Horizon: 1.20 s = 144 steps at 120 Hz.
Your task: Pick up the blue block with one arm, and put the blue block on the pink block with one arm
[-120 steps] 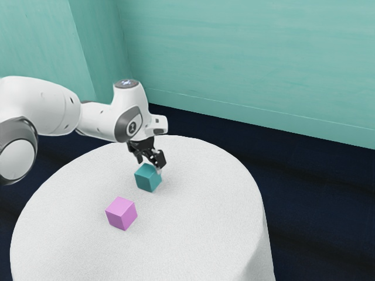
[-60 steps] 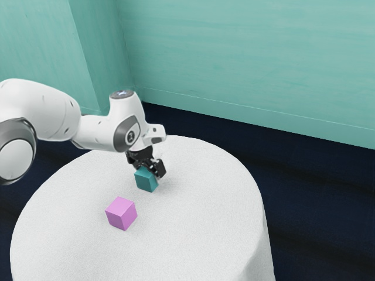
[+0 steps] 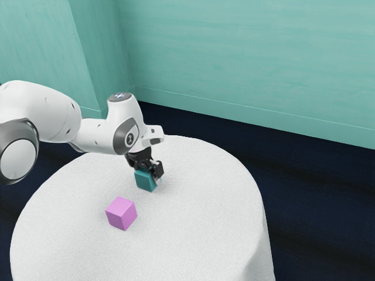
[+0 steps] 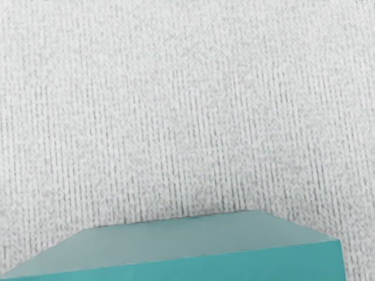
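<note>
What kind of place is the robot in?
Probably a computer-made practice room: a round white table with a blue block and a pink block, plain teal walls and a dark floor.

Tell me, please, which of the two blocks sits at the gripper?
The blue block, right under the gripper; the pink block lies apart, toward the exterior view's left.
</note>
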Available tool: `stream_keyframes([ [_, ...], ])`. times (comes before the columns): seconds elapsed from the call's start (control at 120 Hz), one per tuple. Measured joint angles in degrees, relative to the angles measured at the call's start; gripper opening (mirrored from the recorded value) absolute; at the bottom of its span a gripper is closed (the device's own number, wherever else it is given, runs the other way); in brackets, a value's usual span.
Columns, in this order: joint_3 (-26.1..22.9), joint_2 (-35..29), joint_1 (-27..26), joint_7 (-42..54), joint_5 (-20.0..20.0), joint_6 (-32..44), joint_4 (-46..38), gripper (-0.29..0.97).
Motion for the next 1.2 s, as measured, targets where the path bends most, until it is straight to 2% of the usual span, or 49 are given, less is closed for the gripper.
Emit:
stream_keyframes([
  [0.158,0.0,-0.1,0.0,-0.4,0.3,0.2,0.0,0.43],
  [0.292,0.0,-0.7,-0.1,-0.9,0.4,0.2,0.0,0.37],
  [0.475,0.0,-4.6,-0.4,-1.8,0.9,-0.4,-0.7,0.36],
  [0.642,0.1,-14.7,-1.0,-2.7,1.1,-2.0,-9.5,0.36],
  [0.833,0.1,-22.0,-2.1,-3.5,1.2,-3.1,-17.8,0.35],
  [1.2,0.1,-29.4,-2.9,-4.8,1.3,-4.9,-26.3,0.3],
])
